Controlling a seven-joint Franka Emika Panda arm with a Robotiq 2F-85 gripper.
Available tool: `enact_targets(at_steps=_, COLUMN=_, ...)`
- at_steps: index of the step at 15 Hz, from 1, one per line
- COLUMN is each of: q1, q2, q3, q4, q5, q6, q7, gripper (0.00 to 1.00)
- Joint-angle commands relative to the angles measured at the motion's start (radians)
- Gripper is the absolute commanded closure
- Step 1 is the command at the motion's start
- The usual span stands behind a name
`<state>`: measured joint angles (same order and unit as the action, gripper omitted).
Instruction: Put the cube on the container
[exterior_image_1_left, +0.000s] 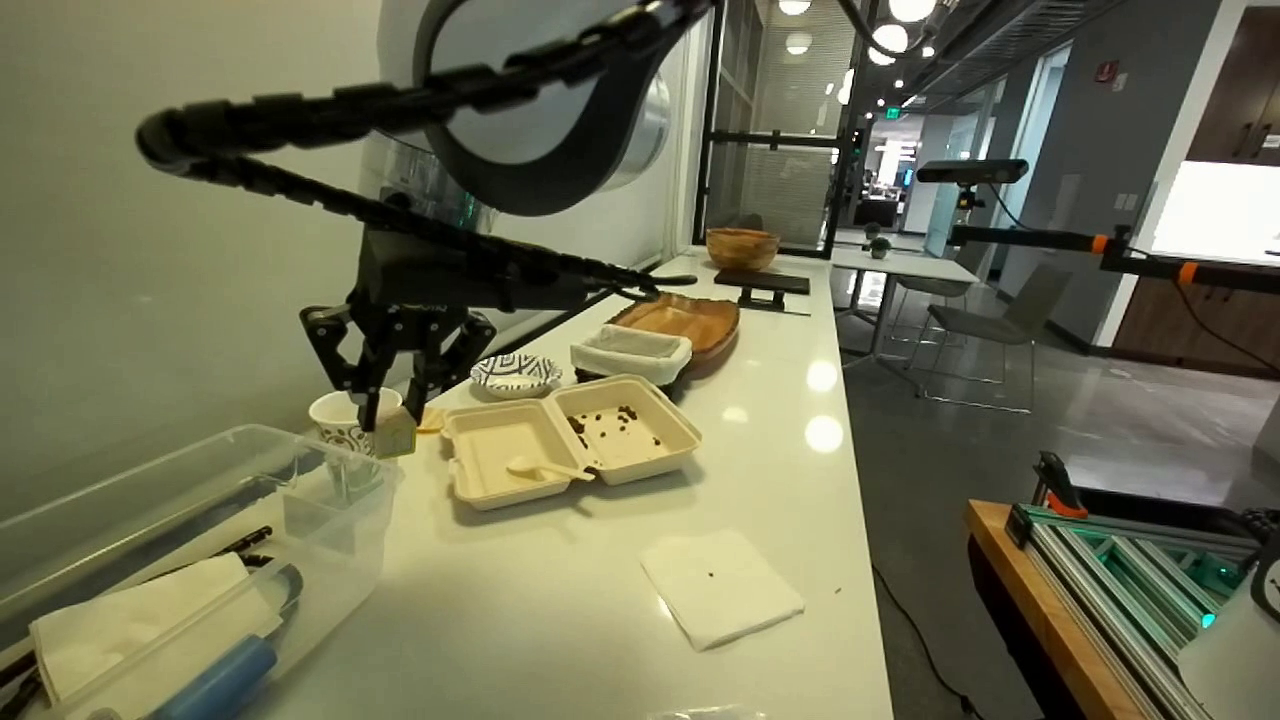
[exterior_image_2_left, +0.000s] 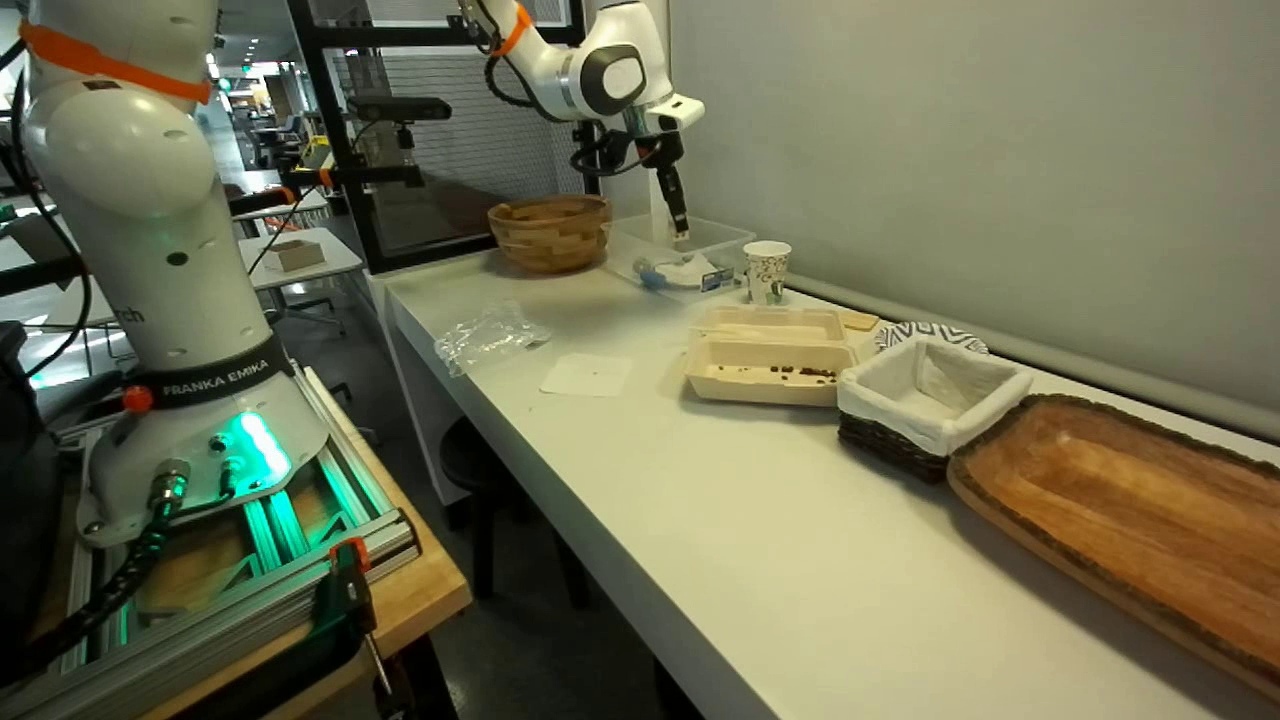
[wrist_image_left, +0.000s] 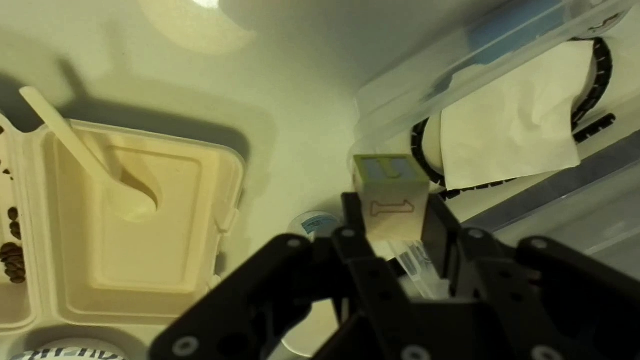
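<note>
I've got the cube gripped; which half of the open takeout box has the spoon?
The half nearer the gripper and its cube: the pale spoon lies there. The other half has scattered dark brown bits.

Below me runs a long white tabletop (exterior_image_1_left: 560, 620). On it I see a clear plastic container (exterior_image_1_left: 335, 575), a paper cup (exterior_image_2_left: 767, 272) just beside it, an open takeout box (exterior_image_2_left: 770, 392), a patterned bowl (exterior_image_1_left: 514, 372), a cloth-lined basket (exterior_image_2_left: 885, 445) beside a wooden tray (exterior_image_2_left: 1150, 500), a flat napkin (exterior_image_1_left: 722, 590), crumpled clear plastic (exterior_image_2_left: 493, 335), and 2 wooden bowls (exterior_image_1_left: 743, 252) (exterior_image_2_left: 548, 240), 1 near each end.
</note>
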<state>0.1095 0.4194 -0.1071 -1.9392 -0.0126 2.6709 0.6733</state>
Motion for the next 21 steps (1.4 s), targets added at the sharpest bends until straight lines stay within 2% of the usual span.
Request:
enact_targets(at_steps=1, q1=-0.009, q2=0.052, q3=0.006, q4=0.051, q5=0.033, q6=-0.006, q7=-0.028, gripper=0.91)
enact_targets(at_steps=17, q1=-0.008, q2=0.107, q3=-0.005, q4=0.131, q5=0.05, q6=-0.128, q7=-0.011, gripper=0.91)
enact_targets(at_steps=21, q1=-0.011, q2=0.113, q3=-0.001, q4=0.137, q5=0.059, q6=-0.128, q7=-0.017, gripper=0.91)
